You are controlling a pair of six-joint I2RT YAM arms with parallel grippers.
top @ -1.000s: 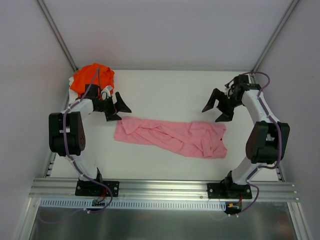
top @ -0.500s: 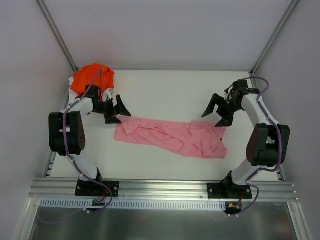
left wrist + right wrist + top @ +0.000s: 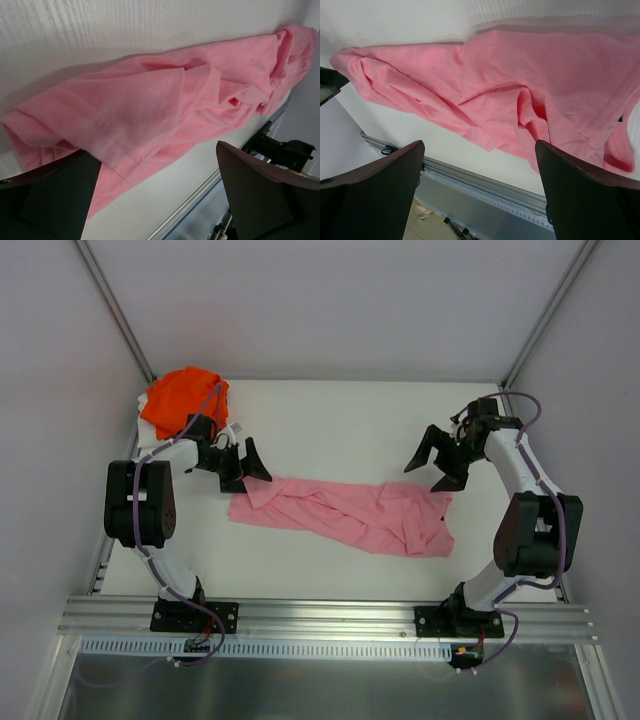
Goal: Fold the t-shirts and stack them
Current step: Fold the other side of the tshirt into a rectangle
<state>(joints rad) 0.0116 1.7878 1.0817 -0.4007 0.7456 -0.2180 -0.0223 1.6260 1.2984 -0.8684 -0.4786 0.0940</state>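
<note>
Pink t-shirt [image 3: 345,515]: it lies crumpled in a long strip on the white table [image 3: 330,420]. It is not folded yet.
Long way: it runs left to right in front of both arms. Its right end sits a bit closer to the arm bases.
Left gripper [image 3: 247,465]: your fingers are spread wide and hold nothing. They sit right at the far edge of the shirt's left end. You cannot tell if they touch the cloth.
Right gripper [image 3: 433,462]: it is spread wide and empty too. It hangs just past the far edge of the shirt's right end.
Nearer arm: each arm has its own end. The left one looks a little closer to the cloth.
Way to the shirt: from both grippers it lies down and toward the arm bases, so you likely reach that way to pinch each end.
Orange t-shirt [image 3: 180,395]: it is bunched in the far left corner, well apart from the pink one.
</note>
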